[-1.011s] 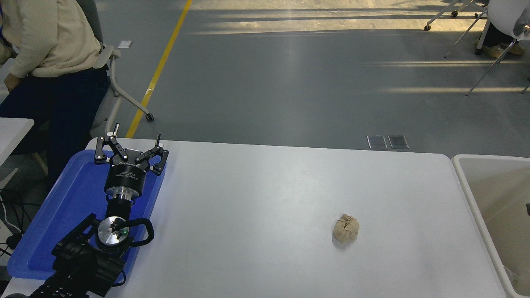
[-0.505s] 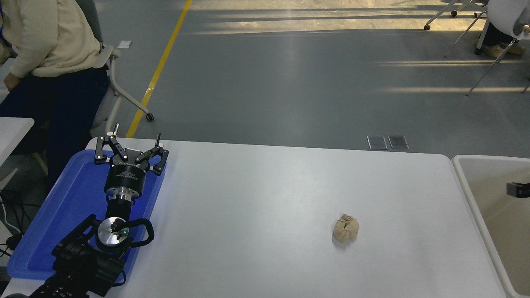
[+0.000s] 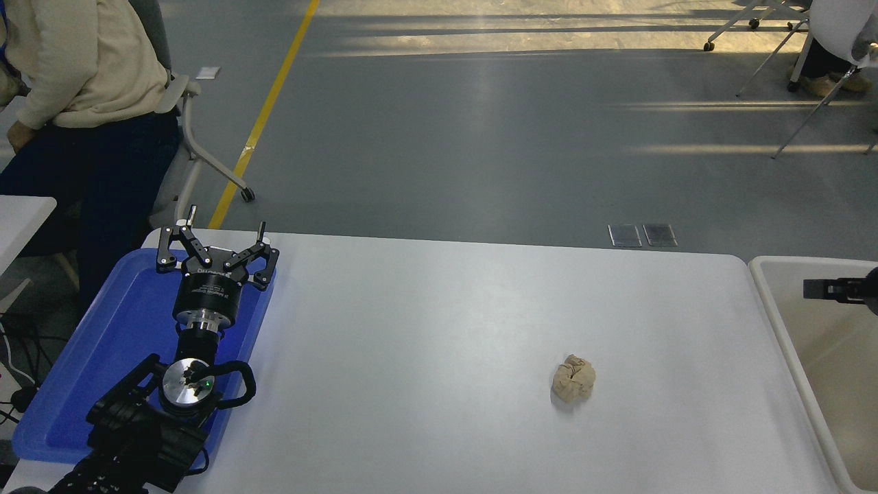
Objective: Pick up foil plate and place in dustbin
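two grippers show: the left gripper (image 3: 218,238) is parked over the blue tray (image 3: 82,384) at the lower left of the white bench (image 3: 439,329), fingers spread open. only a sliver of the right gripper (image 3: 838,289) pokes in over the dustbin (image 3: 789,357); its fingers cannot be made out. no foil plate is visible. a crumpled tan paper ball (image 3: 573,378) lies on the bench near the dustbin.

Left hand (image 3: 218,241): black linkage fingers with silver screws, black cylindrical body, silver wrist flange, looped black cable.
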Robot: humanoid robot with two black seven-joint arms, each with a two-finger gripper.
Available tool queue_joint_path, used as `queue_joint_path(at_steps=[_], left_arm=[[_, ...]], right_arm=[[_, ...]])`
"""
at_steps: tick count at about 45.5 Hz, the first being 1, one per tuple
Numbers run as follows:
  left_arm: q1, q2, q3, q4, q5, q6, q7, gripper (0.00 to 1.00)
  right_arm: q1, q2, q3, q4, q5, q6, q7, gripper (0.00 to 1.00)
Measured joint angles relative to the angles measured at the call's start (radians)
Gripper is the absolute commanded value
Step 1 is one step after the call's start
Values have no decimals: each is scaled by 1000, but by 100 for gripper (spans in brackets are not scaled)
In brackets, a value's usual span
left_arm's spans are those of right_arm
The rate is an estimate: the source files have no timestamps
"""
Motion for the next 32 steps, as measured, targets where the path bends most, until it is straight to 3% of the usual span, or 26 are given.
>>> queue_joint_path(at_steps=[18,32], left_arm=[[0,0,0,0,0,0,1,100],[0,0,0,0,0,0,2,100]], right_arm=[[346,14,-45,462,-36,7,-5,100],[521,80,-94,666,-33,8,-7,100]])
